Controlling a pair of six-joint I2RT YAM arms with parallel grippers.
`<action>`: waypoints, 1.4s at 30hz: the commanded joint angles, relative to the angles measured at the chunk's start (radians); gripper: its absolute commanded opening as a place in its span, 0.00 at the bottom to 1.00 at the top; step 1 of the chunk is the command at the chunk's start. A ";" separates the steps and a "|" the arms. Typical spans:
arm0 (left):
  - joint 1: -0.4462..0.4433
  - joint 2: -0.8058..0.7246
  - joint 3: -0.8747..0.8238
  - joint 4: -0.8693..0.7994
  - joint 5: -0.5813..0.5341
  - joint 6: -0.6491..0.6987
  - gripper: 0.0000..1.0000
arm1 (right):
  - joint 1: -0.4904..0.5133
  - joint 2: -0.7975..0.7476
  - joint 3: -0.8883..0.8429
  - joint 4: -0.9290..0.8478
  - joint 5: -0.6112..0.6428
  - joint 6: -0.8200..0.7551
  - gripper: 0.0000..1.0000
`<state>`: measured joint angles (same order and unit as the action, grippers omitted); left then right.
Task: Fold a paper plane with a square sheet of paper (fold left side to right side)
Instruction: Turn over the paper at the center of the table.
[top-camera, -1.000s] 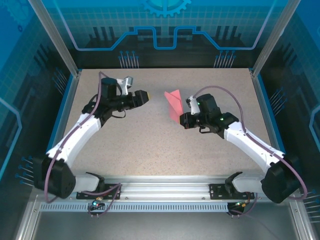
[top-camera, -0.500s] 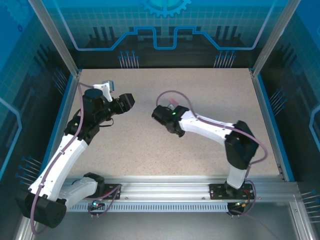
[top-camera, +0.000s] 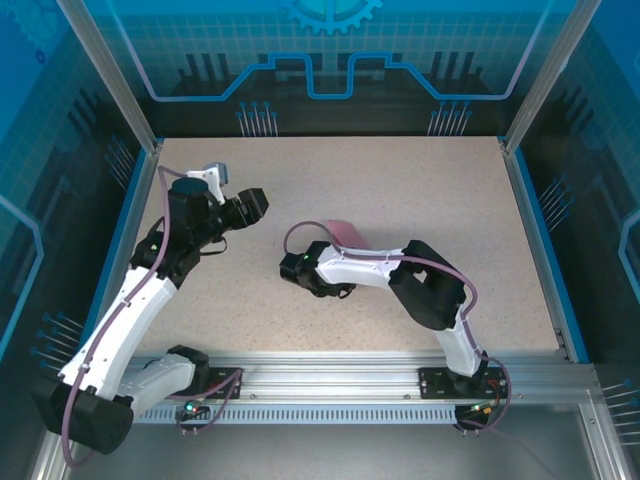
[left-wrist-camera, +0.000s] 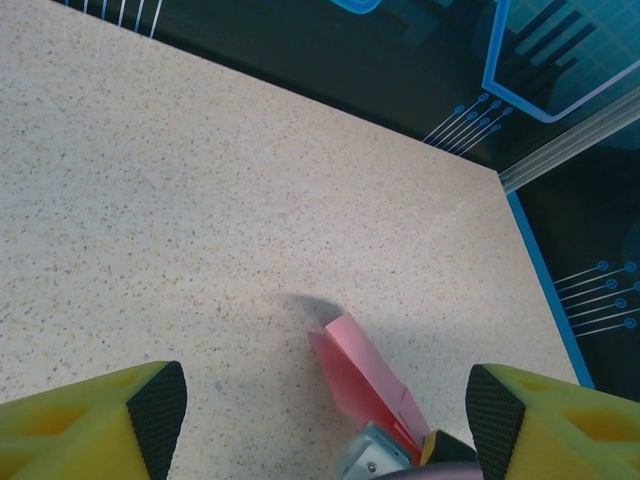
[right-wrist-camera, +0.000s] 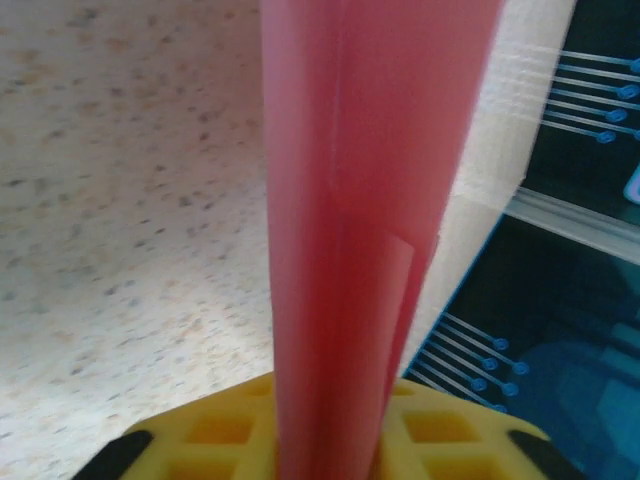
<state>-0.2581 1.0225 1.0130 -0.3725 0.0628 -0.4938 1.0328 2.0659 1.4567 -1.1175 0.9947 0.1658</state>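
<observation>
From above, the left arm (top-camera: 140, 290) reaches up the left side of the speckled table (top-camera: 420, 180). Its left claw (top-camera: 256, 204) hangs over bare surface with nothing in it. The right arm (top-camera: 365, 266) is folded hard across toward the middle. Just behind its forearm a sliver of the salmon-pink paper plane (top-camera: 345, 232) peeks out, near the table's centre and well apart from the left claw. Through the left wrist camera, the two yellow fingers (left-wrist-camera: 90, 420) with black pads stand wide apart at the bottom corners, plainly open and empty. Between and beyond them the folded paper slants upward over the table and throws a small shadow (left-wrist-camera: 305, 300) on the speckle. Its lower end runs down into the right claw (left-wrist-camera: 432, 447) at the bottom edge (just a bit of grey and yellow from here). From the right wrist, the paper climbs straight up the middle of the picture as a narrow pink band. It is blurred, with a crease along its length, and it rises from between that claw's yellow fingers. The paper covers the gap, so I can't tell whether that claw is pinching it or standing loose around it.
</observation>
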 joint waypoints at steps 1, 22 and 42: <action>0.003 0.029 0.032 -0.044 -0.013 0.008 0.78 | 0.009 -0.037 -0.027 0.022 -0.136 -0.040 0.37; -0.026 0.420 -0.024 0.203 0.394 -0.155 0.70 | -0.216 -0.694 -0.395 0.432 -0.729 0.135 1.00; -0.226 0.936 0.193 0.332 0.489 -0.216 0.62 | -0.610 -1.015 -0.806 0.940 -1.133 0.402 1.00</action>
<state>-0.4740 1.9236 1.1660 -0.0620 0.5110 -0.6899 0.4496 1.0737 0.6758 -0.2684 -0.0849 0.5182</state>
